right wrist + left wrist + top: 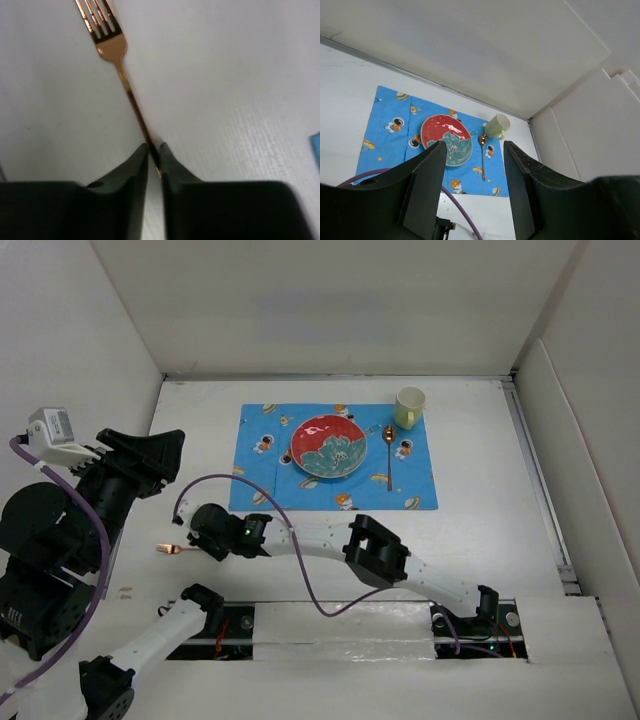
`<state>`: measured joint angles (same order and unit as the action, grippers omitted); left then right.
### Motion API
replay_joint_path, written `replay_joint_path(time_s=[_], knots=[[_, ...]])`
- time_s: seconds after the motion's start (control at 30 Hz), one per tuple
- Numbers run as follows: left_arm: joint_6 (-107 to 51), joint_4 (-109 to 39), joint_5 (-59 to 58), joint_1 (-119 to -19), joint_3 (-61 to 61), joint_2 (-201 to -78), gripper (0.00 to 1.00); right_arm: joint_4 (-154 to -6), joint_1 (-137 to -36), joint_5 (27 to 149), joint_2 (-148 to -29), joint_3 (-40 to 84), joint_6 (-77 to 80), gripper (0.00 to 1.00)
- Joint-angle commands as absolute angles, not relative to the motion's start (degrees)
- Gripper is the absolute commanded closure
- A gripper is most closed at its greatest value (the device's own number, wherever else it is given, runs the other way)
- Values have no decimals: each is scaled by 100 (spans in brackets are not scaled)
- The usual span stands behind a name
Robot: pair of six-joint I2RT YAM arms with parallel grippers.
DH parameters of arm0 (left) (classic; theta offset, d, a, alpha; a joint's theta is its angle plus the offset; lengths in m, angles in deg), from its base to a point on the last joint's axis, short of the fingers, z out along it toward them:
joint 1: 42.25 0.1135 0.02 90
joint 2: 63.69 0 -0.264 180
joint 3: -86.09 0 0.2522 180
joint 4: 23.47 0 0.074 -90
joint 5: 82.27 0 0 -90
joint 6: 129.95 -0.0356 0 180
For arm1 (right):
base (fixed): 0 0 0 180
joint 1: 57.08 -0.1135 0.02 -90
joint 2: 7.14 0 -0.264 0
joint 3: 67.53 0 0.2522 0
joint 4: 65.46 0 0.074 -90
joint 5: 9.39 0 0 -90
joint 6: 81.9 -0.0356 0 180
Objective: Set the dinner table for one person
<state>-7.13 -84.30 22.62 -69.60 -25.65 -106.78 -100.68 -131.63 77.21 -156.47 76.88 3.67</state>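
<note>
At the near left of the dinner table (480,540), the right gripper (154,154) is pinched narrow on the very tail of a copper-coloured fork (119,60). Its tines point left, away from the setting. I cannot tell whether the fork rests on the white surface or hangs just above it. The hold is the main risk: the fingers clamp only the thin end of the handle, so the heavier tine end could swing or slip out during a carry. The fork also needs turning before it can lie straight beside the plate. The purple cable (303,575) loops just beside that wrist and could snag on a sweeping move. The left gripper (474,147) hangs raised at the left with its jaws wide and nothing between them, near enough to the path to be clipped. Farther off lies the blue printed mat (415,485), with the red and teal plate (328,446) at its middle. A spoon (388,455) lies just right of the plate, and a pale green mug (410,406) stands at the far right corner. The mat's left strip looks free for the fork.
</note>
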Motion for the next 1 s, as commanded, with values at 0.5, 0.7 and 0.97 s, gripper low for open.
replay_joint_path(time_s=[0.5, 0.7, 0.97], knots=[[-1227, -7908, 2469, -6958, -1953, -10658, 54, -9452, -12310, 7147, -14162, 7280, -1833, 100], [-1104, -7784, 2259, -6958, -1434, -10571, 54, -9803, -11641, 6525, -14432, 7507, -3116, 100], [-937, -7679, 1916, -6958, -581, -10412, 55, -10480, -11158, 5697, -15215, 8387, -4428, 100]])
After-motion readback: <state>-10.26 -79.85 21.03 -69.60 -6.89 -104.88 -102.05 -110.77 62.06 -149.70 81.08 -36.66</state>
